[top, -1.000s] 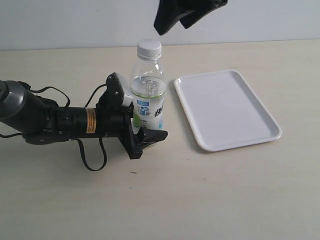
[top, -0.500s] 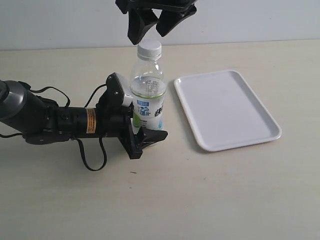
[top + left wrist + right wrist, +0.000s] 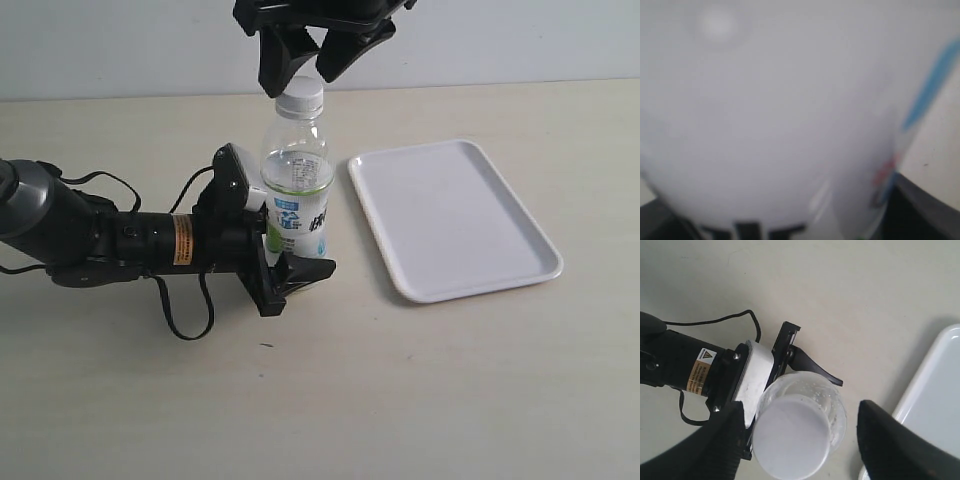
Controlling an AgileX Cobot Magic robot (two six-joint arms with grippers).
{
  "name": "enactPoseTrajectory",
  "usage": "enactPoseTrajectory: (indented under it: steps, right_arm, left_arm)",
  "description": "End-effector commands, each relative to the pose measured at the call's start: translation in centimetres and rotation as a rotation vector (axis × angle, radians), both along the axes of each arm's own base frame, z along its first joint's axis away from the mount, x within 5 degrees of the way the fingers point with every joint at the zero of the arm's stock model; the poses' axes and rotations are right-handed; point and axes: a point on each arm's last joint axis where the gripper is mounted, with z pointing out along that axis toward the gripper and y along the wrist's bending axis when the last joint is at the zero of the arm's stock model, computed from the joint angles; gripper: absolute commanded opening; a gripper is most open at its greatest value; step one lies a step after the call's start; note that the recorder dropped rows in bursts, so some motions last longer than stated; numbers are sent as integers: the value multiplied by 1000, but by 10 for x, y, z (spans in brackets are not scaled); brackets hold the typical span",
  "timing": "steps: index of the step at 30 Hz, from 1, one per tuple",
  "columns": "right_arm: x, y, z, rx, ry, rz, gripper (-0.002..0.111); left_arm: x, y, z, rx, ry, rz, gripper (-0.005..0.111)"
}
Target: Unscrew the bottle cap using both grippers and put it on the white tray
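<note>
Pale beige bench (image 3: 450, 400) carries a clear plastic drink bottle (image 3: 297, 185) standing upright, its small white ribbed cap (image 3: 300, 95) on the neck. The left claw (image 3: 290, 258) is clenched around its labelled lower body. The right claw (image 3: 305, 62) hangs over the cap, released, fingers spread either side. A flat white rectangular tray (image 3: 460, 215) lies near the bottle.

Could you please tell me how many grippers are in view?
2: the left gripper is shut on the bottle low down; the right gripper hangs open over the bottle cap.
</note>
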Motion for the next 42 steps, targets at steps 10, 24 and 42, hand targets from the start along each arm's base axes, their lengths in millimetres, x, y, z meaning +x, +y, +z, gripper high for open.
enactPoseTrajectory:
  steps: [10, 24, 42]
  right_arm:
    - [-1, 2, -2, 13, 11, 1, 62]
    - [-8, -3, -5, -13, 24, 3, 62]
    - [-9, -4, -3, -17, 12, 22, 62]
  left_arm:
    - [1, -4, 9, -38, -27, -4, 0]
    - [1, -4, 9, -38, -27, -4, 0]
    - [2, -3, 9, -32, -26, -2, 0]
